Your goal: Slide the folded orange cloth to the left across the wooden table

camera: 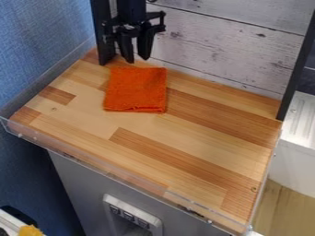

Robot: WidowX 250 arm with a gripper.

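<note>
Cloth (135,90) likely light, soft, not slippery or fragile; best pinched at its layered 6 o'clock edge. Gripper (137,59) spread, empty, towards cloth's 12 o'clock

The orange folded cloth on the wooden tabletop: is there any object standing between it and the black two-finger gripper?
Nothing visible stands between the black two-finger gripper and the orange folded cloth. The open fingers hang near the cloth's far edge. The black upright post is beside the gripper, not between them.
</note>
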